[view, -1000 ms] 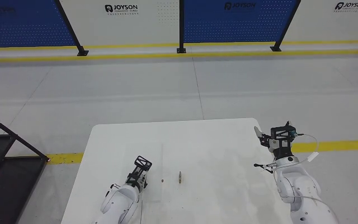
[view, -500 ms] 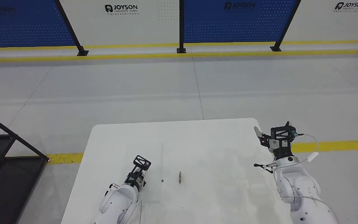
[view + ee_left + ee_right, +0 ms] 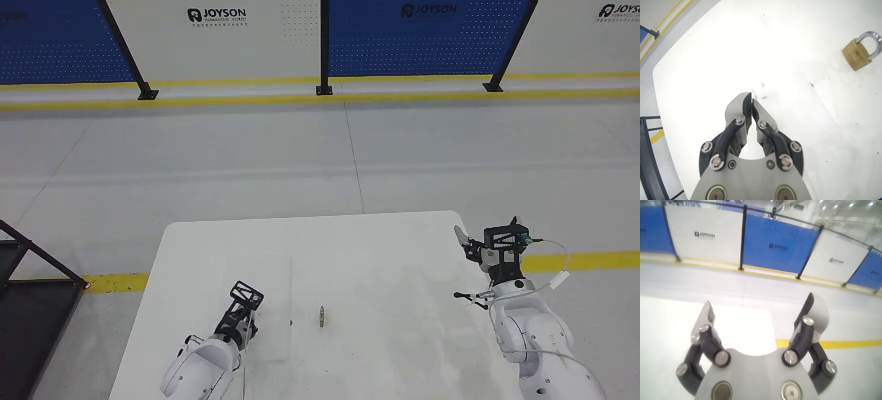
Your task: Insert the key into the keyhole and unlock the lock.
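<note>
Lock (image 3: 857, 55) is standing on edge mid-table (image 3: 400, 260), well apart from left gripper (image 3: 752, 99), which is hovering low with jaws pressed together on nothing visible, while right gripper (image 3: 759, 299) is waiting at the table's edge, jaws spread, probably staying clear.

A dark logo with a line of lettering is printed on each white panel (image 3: 215, 45) of the floor barrier. A fainter one is printed on the blue panel (image 3: 425, 40). The smaller line beneath cannot be made out.
</note>
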Controlling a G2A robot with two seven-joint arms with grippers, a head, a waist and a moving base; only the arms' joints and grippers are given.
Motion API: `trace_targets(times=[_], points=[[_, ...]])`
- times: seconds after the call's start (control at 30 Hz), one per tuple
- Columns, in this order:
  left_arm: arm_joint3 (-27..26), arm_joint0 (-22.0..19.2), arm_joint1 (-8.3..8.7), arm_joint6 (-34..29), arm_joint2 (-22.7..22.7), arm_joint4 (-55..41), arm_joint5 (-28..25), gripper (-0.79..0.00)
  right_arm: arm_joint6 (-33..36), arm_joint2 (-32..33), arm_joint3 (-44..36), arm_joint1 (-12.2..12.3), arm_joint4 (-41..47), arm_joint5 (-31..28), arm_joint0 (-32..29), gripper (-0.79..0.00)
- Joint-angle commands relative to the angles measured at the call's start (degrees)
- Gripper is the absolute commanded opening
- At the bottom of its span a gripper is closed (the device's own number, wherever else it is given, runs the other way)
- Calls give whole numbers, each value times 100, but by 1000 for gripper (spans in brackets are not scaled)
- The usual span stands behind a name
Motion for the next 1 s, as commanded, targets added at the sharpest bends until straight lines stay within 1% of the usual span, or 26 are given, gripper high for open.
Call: trace_targets(times=[0.0,0.07,0.2,0.3,0.33,0.4,0.47,0.5,0.57,0.63,0.7,0.77,0.83,0.97], points=[[-116,154,17,379,-120,-51,-44,-785,0,0,0,0,0,0,0,0],[-239,343,39,875,-290,-251,-206,-785,0,0,0,0,0,0,0,0],[-342,696,109,2194,-854,-865,-923,-785,0,0,0,0,0,0,0,0],[-255,855,157,3193,-1239,-1348,-1648,-785,0,0,0,0,0,0,0,0],[-232,885,174,3521,-1339,-1535,-1990,-785,0,0,0,0,0,0,0,0],[-96,915,214,3794,-1590,-1701,-2466,-785,0,0,0,0,0,0,0,0],[-33,911,233,4148,-1753,-1869,-2750,-785,13,-25,-9,-4,37,-40,-9,0],[-4,915,245,4287,-1799,-1929,-2964,-785,19,-71,-50,-7,31,-105,-39,0],[87,899,273,4524,-1916,-2018,-3390,-785,89,-203,-153,-20,-252,47,-152,0],[185,853,293,4646,-2008,-2090,-3638,-785,125,-479,-320,-39,-496,42,-323,0],[301,797,297,4696,-2057,-2286,-3711,-785,84,-787,-436,-48,-824,-114,-532,0],[301,797,297,4696,-2057,-2286,-3711,-785,99,-1154,-477,-63,-1318,-99,-705,0],[301,797,297,4696,-2057,-2286,-3711,-785,137,-1539,-424,-94,-1720,57,-803,0],[301,797,297,4696,-2057,-2286,-3711,-785,160,-2258,-162,-153,-2301,45,-787,0]])
